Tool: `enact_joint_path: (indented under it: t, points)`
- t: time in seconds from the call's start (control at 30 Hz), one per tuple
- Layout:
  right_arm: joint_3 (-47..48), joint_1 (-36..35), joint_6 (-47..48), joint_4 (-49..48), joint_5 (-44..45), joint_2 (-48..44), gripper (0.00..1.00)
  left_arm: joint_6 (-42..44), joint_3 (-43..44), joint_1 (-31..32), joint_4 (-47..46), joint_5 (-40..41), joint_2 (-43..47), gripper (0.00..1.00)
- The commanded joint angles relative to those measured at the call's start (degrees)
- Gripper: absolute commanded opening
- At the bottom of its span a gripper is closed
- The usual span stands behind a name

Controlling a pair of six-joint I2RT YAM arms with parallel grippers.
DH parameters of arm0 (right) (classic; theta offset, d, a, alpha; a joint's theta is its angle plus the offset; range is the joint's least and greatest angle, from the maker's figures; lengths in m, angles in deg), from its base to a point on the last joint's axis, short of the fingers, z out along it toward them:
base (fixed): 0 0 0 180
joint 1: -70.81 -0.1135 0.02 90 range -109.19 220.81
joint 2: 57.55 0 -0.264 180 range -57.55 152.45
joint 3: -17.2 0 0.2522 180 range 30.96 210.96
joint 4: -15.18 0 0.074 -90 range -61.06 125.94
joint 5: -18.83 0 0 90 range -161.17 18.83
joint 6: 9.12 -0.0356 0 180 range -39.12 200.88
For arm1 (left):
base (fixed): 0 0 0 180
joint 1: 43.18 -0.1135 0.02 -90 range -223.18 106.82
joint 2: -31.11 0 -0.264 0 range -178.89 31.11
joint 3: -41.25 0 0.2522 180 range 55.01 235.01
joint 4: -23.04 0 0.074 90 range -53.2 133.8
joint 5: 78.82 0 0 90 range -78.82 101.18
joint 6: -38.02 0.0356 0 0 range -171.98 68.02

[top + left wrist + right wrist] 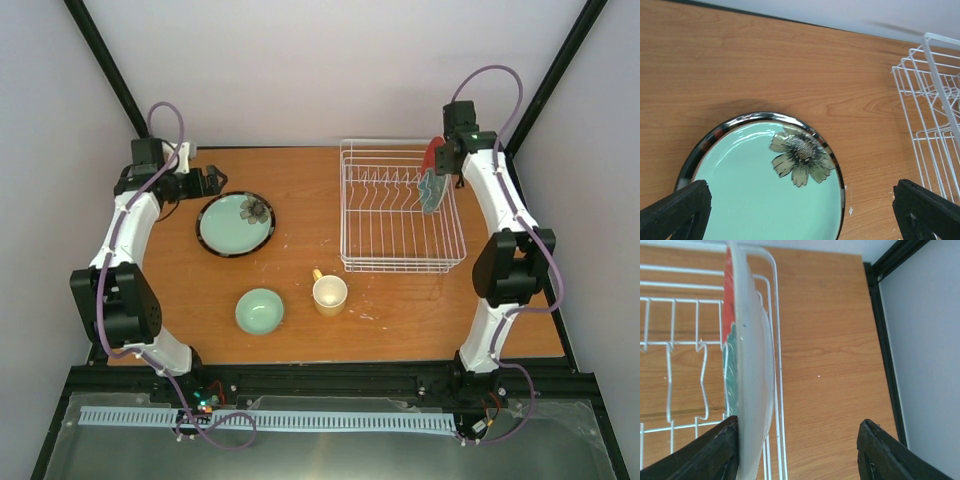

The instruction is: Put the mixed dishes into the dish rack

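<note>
The red plate with the teal flower stands on edge at the right end of the white dish rack. My right gripper is open above it; in the right wrist view its left finger touches the plate and the right finger stands far off. The mint-green dark-rimmed plate lies flat at the left. My left gripper is open and empty just behind it, its jaws spread wide over the plate. The mint-green bowl and the cream-yellow mug stand near the front.
The rack's upright slots left of the red plate hold nothing. The rack's corner shows at the right of the left wrist view. A black frame post runs along the table's right edge. The dark and pink plates are out of view.
</note>
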Motion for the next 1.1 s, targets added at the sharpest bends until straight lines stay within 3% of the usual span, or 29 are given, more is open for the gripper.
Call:
enact_joint_path:
  t: [0.0,0.33,0.77,0.83,0.97,1.07]
  points:
    - [1.41,0.37,-0.53,-2.6,5.76,-9.13,0.62,1.25,-2.31,-3.24,0.66,-3.26,1.08,1.0]
    - [-2.6,-2.22,0.49,-6.44,2.72,-21.49,0.62,2.36,-11.62,-3.74,-0.04,-6.2,-1.1,0.99]
    - [-5.66,-10.42,0.07,-5.54,0.82,-22.15,0.61,3.3,-12.6,-3.76,0.24,6.2,-1.1,0.96]
    - [-5.47,-10.96,0.21,-5.54,0.53,-22.05,0.61,3.45,-12.58,-3.75,0.25,6.88,-2.03,0.91]
    - [-5.29,-11.84,0.18,-5.56,0.14,-22.14,0.61,3.39,-12.67,-3.75,-0.26,7.24,-3.75,0.72]
    - [-4.99,-12.4,0.14,-5.46,0.09,-22.15,0.61,3.56,-12.53,-3.79,-0.85,7.89,-5.5,0.69]
